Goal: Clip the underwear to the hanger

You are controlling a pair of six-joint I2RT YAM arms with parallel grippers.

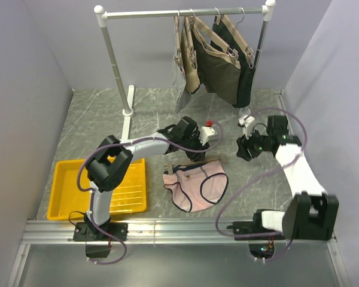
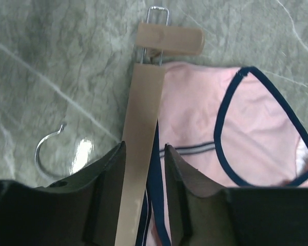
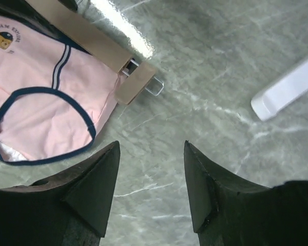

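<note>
The grey marbled counter (image 1: 155,113) carried a white-posted clothes rack (image 1: 116,66) at its far side, with dark olive and black garments (image 1: 218,66) hung on tan hangers toward the rail's right end; a yellow tray (image 1: 63,191) sat at the near left, beside the left arm's base; the underwear (image 1: 197,185), pale pink with navy edging, lay flat near the middle of the counter, just right of the tray; the hanger (image 2: 141,128) lay on the counter along the underwear's waistband, its tan bar touching the cloth; the left claw (image 2: 143,147) stood partly spread astride that bar, one finger tight against it, the other apart from it, with a strip of navy edging showing in the gap; the right claw (image 3: 151,146) hung spread over bare counter with nothing between its fingers, near a white rack foot (image 3: 285,92); an end clip (image 2: 169,40) lay at the cloth's corner, though whether it bit the fabric could not be told; the silver hook (image 2: 46,148) rested on the counter; a tiny bear mark (image 3: 5,36) showed on the front
</note>
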